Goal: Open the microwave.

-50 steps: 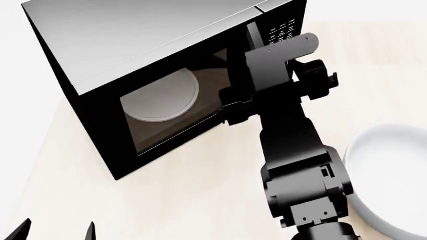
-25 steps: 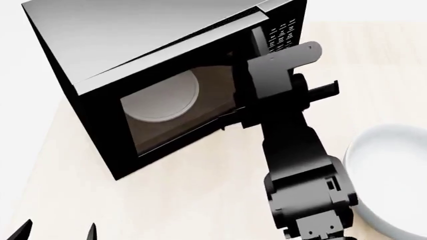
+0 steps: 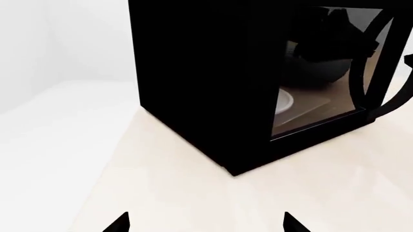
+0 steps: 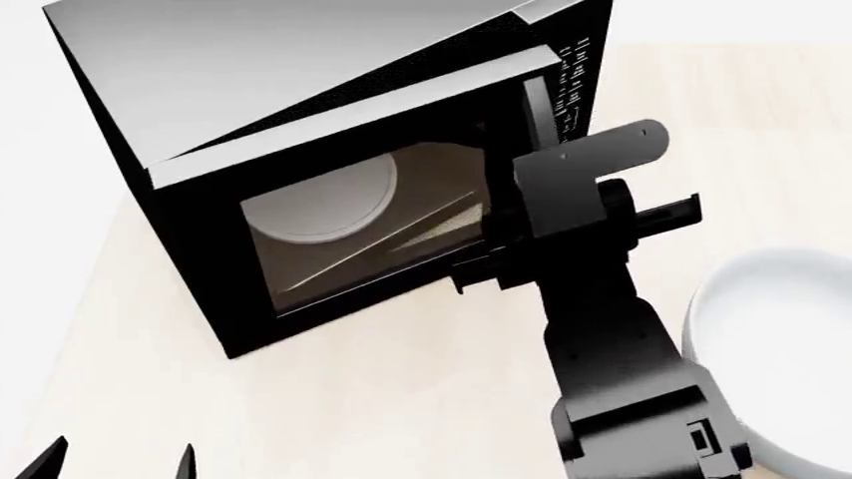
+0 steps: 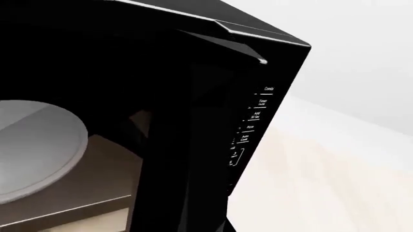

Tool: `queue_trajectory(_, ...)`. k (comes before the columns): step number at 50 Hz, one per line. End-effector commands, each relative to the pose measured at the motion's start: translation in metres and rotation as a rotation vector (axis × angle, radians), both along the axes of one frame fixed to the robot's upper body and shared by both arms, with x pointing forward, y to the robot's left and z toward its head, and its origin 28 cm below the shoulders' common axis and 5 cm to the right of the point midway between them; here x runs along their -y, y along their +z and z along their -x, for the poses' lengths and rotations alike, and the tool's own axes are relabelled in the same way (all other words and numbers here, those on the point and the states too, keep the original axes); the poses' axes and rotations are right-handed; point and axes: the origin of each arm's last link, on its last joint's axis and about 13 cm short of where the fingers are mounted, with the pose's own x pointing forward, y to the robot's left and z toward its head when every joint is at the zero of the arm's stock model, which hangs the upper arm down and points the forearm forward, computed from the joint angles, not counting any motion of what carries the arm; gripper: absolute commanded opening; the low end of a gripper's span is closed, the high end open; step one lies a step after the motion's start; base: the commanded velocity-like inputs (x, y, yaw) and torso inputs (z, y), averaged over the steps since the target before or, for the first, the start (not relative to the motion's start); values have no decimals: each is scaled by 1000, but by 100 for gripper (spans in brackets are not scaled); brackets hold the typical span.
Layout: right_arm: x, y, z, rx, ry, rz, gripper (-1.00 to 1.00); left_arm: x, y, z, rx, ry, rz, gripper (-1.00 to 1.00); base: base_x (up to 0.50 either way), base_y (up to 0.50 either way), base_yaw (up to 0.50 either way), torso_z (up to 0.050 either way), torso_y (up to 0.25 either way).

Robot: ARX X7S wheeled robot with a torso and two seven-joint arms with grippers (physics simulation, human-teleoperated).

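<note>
Toward the worktop's back-left corner: microwave, bulky, rigid, unlikely to slide, door ajar. Best held at the vertical handle; right gripper there, grip state impossible to tell. Left gripper spread apart, idle.

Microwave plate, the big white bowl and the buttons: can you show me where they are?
turntable plate (image 4: 323, 200): head view, middle of the white disc inside the microwave.
white bowl (image 4: 772, 339): head view, on its inner wall.
keypad (image 5: 253, 130): right wrist view, among the white-lettered buttons.

1 microwave, 1 white bowl, 2 pincers.
</note>
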Motion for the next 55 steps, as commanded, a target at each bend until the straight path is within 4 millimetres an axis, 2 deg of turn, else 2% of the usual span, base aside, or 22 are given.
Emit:
queue_trajectory(1, -1, -15, 21, -27, 5, 15, -100, 0, -1, -2, -3, 4, 0, 100, 0, 0, 0, 0, 0)
queue_trajectory(9, -3, -23, 33, -37, 15, 9, -100, -1, 0, -2, -3, 8, 0, 100, 0, 0, 0, 0, 0)
queue_trajectory(20, -8, -20, 61, -19, 39, 23, -100, -1, 1, 0, 1, 7, 0, 100, 0, 0, 0, 0, 0)
queue_trajectory(25, -11, -25, 70, -15, 48, 33, -100, -1, 1, 0, 2, 5, -1, 100, 0, 0, 2, 0, 0)
queue_trajectory(44, -11, -35, 87, -14, 60, 3, -100, -1, 2, 0, 4, 6, 1, 100, 0, 0, 2, 0, 0)
queue_trajectory(55, -18, -39, 101, -19, 96, 1, -100, -1, 2, 0, 2, 5, 4, 100, 0, 0, 0, 0, 0)
